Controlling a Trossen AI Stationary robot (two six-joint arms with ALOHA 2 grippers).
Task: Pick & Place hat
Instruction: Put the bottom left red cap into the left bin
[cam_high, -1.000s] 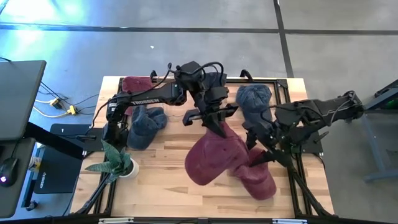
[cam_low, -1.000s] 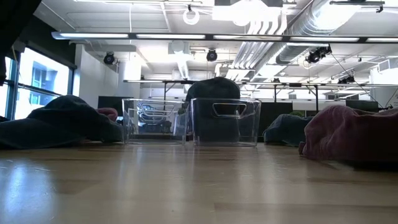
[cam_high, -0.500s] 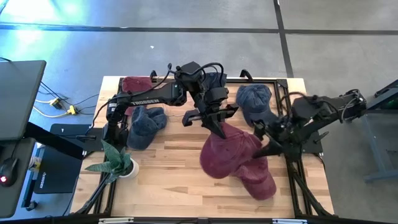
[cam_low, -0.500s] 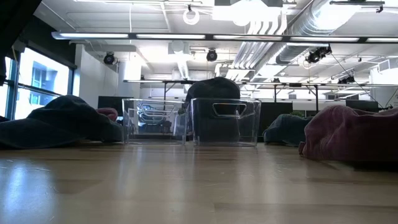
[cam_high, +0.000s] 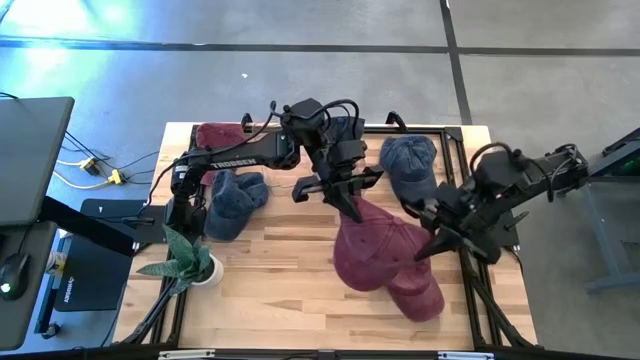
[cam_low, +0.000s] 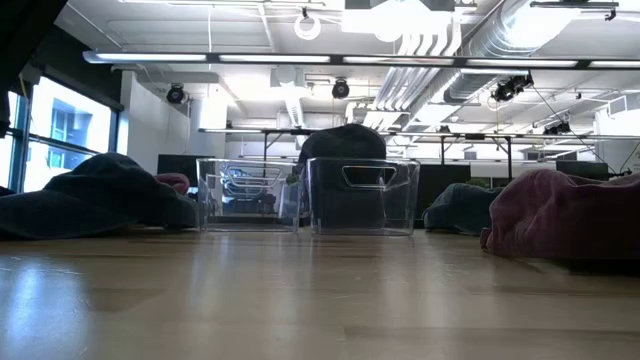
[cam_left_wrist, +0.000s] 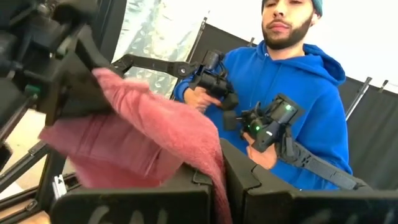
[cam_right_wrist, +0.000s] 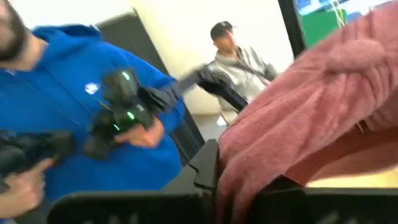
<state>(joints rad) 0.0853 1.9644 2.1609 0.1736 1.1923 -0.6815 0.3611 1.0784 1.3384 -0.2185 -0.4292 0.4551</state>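
A maroon hat (cam_high: 372, 252) hangs above the table's middle right, held between both grippers. My left gripper (cam_high: 347, 203) is shut on its far, upper part. My right gripper (cam_high: 424, 250) is shut on its right side. A second maroon hat (cam_high: 418, 298) lies on the table under it, and shows at the low view's right (cam_low: 560, 228). In the left wrist view the right gripper (cam_left_wrist: 68, 81) stands at the hat's far side. My left gripper pinches a fold of the maroon hat's cloth (cam_left_wrist: 214, 177) between its two fingers, coming roughly level from the table's far left. The hat hangs below and beyond the fingers, clear of the table. My right gripper pinches the hat's right edge (cam_right_wrist: 231, 177) between its two fingers, coming level from the table's right. The cloth runs up and away from the fingers toward the left gripper.
Blue hats lie at the left (cam_high: 235, 200) and far right (cam_high: 408, 158), and another maroon hat at the far left corner (cam_high: 215, 135). Two clear bins (cam_low: 360, 195) (cam_low: 246, 195) stand at the far edge. A potted plant (cam_high: 188, 258) stands near left. People stand beyond the table.
My right gripper has shut on the maroon hat's right side and has risen a little, tipping toward level. The hat's hanging lower part has been drawn toward the table's right and gathered narrower; its upper part has stayed in my left gripper.
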